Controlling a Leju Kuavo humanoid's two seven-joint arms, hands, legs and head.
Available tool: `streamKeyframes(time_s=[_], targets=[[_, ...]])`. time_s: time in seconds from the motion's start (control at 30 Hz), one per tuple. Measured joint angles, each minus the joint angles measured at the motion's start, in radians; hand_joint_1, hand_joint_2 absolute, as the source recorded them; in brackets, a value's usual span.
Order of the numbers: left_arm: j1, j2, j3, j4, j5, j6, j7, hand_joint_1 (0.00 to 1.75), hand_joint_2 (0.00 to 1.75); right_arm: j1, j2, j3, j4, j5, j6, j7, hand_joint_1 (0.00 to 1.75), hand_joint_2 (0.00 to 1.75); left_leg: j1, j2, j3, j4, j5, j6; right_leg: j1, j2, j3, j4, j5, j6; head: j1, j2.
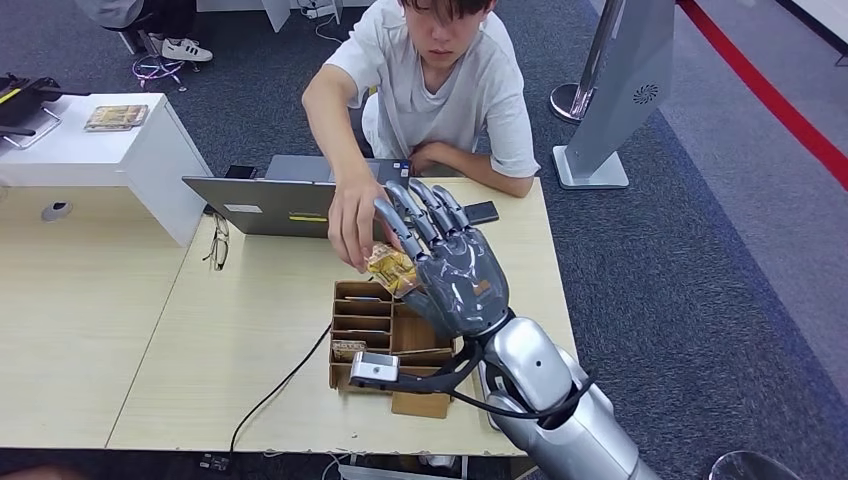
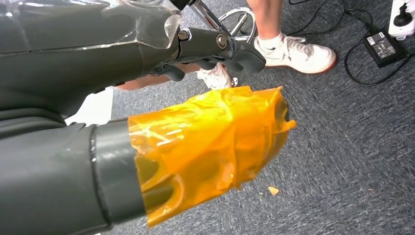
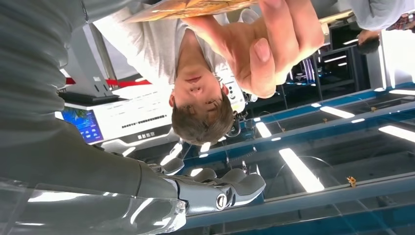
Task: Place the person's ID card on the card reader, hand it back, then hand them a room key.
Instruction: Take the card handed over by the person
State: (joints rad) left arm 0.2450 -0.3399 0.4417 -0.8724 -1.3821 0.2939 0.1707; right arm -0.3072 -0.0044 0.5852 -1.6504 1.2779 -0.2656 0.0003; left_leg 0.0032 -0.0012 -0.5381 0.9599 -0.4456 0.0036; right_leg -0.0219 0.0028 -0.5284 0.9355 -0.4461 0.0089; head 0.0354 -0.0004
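The right hand [image 1: 455,270] is open beside a golden room key [image 1: 391,270]; the person's hand [image 1: 352,220] is holding it. The left hand [image 2: 215,142] is showing, grip unclear.

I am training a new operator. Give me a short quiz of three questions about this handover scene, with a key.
1. True or false: the right robot hand is raised above the wooden organizer.
2. What yellowish thing is at the robot hand's thumb side? A) card B) phone C) cup
3. Fill in: the person's hand is holding the ____.

Key: 1 true; 2 A; 3 card
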Motion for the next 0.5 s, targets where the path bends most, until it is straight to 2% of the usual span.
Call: streamKeyframes(time_s=[0.5], targets=[[0.0, 0.0, 0.0, 0.0, 0.0, -0.002, 0.002, 0.0, 0.0, -0.002, 0.002, 0.005, 0.009, 0.003, 0.002, 0.008, 0.0, 1.75, 0.0, 0.0, 0.0, 0.0, 0.0, 0.0, 0.0, 0.0, 0.0, 0.0, 0.0, 0.0, 0.0, 0.0]])
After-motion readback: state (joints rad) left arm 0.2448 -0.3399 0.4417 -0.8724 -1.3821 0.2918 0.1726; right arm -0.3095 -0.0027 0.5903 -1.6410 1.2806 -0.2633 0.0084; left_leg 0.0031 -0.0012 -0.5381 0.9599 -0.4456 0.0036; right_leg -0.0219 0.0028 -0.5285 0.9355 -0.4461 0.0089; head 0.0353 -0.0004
